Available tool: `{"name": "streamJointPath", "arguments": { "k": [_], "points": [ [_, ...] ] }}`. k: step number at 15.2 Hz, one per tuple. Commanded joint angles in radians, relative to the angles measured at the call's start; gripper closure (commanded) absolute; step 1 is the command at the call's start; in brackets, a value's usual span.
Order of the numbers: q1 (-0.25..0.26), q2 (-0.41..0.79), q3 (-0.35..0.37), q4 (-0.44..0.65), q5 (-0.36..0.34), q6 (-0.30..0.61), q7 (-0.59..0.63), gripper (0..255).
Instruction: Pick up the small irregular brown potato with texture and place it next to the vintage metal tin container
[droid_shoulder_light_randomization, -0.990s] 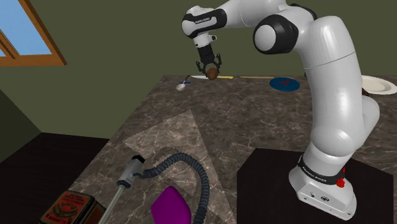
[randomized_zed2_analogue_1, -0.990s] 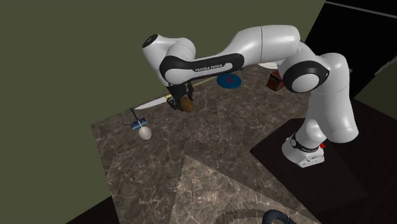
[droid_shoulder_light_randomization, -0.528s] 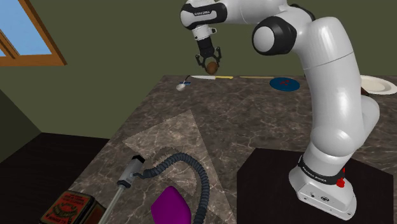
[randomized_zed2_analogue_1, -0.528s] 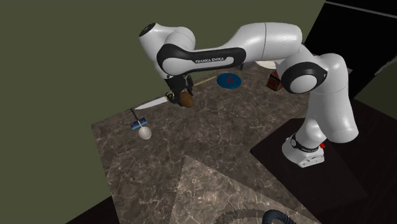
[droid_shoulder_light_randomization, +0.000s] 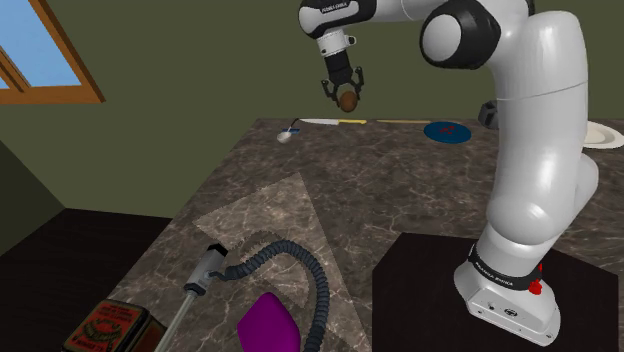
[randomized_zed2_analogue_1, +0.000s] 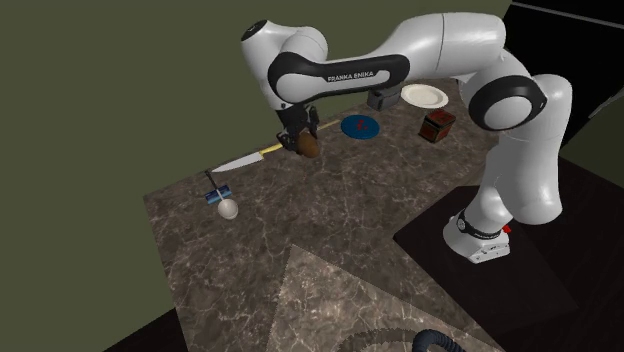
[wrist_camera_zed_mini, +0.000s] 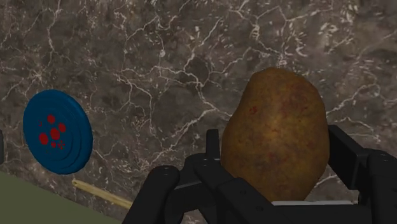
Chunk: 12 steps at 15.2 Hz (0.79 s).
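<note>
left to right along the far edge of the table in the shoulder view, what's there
small white rounded object, white-bladed knife with yellow handle, thin yellow stick, round blue disc with red dots, white plate

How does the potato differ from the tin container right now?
The potato is rounded and mottled brown; the tin container is boxy and dark with a red patterned top. The potato hangs clamped in the hand above the far end of the counter; the tin container sits untouched near the white plate.

White arm (droid_shoulder_light_randomization: 540, 150), dark joints (droid_shoulder_light_randomization: 462, 22), black tool (droid_shoulder_light_randomization: 348, 94)
</note>
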Motion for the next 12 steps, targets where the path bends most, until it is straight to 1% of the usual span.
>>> {"name": "streamJointPath", "arguments": {
  "k": [1,6,12],
  "points": [
    [-0.018,-0.067,-0.01,-0.108,-0.008,0.044,-0.026,255],
    [-0.062,-0.218,-0.042,-0.324,-0.034,0.118,-0.095,255],
    [-0.118,-0.365,-0.091,-0.518,-0.075,0.18,-0.185,255]
  ]
}}
